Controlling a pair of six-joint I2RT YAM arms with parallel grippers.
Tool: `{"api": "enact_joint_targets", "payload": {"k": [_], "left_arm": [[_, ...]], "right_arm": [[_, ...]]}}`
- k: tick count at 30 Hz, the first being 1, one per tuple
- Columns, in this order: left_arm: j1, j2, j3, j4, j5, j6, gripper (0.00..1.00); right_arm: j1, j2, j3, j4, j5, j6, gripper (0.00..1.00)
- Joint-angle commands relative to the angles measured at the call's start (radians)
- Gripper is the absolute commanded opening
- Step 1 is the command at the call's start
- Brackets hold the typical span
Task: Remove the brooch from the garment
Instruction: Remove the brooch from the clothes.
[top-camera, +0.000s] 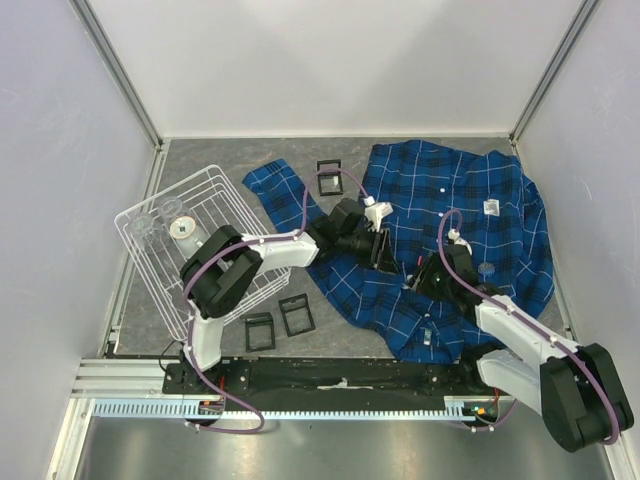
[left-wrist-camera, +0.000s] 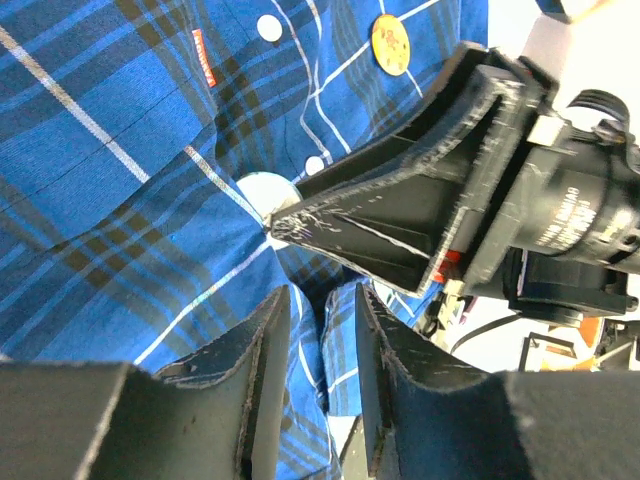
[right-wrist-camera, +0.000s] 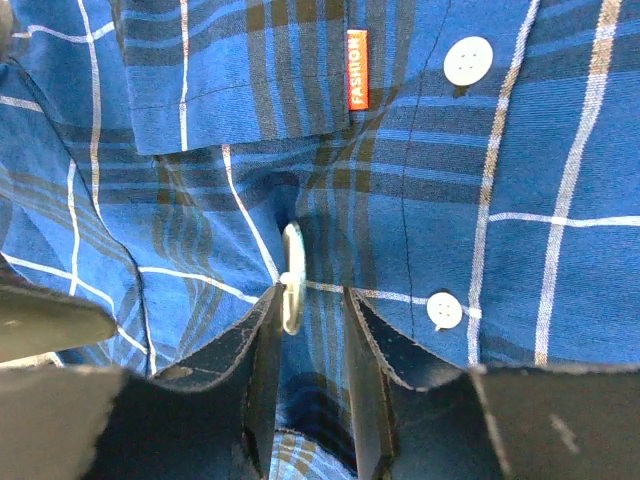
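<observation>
One word can be read: "FASHION", in white capitals running from bottom to top on a small orange-red tag sewn to the blue plaid shirt. In the right wrist view this tag sits near 12 o'clock, and a white button is at 3 o'clock from it. In the left wrist view the tag is at 11 o'clock, but its letters are too blurred. The round yellow badge at 1 o'clock carries a mark that cannot be read.
</observation>
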Motion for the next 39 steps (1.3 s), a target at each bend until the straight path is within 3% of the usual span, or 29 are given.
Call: {"api": "enact_joint_targets", "payload": {"k": [1,14,19,25,28,31,36,39], "left_arm": [[-0.024,0.063,0.051,0.037,0.052,-0.044,0.39],[-0.041,0.098,0.061,0.033,0.046,-0.045,0.39],[-0.044,0.114,0.077,0.034,0.048,-0.048,0.39],[-0.046,0.121,0.12,-0.004,0.034,-0.024,0.37],[-0.044,0.123,0.132,-0.017,0.028,-0.013,0.37],[-0.044,0.127,0.166,-0.064,0.014,0.04,0.32],[-0.033,0.152,0.242,-0.154,0.028,0.309,0.32],[-0.032,0.164,0.293,-0.237,-0.01,0.454,0.41]], "right_arm": [[-0.013,-0.046,-0.004,-0.041,0.006,-0.008,0.37],[-0.049,-0.1,-0.019,-0.01,-0.012,-0.015,0.41],[-0.058,-0.103,-0.033,0.013,-0.044,-0.025,0.28],[-0.056,-0.062,-0.051,0.064,-0.077,-0.02,0.28],[-0.058,-0.066,-0.059,0.076,-0.083,-0.025,0.23],[-0.058,-0.082,-0.076,0.096,-0.084,-0.037,0.02],[-0.058,-0.068,-0.076,0.125,-0.093,-0.092,0.0],[-0.059,-0.036,-0.057,0.125,-0.1,-0.138,0.0]]}}
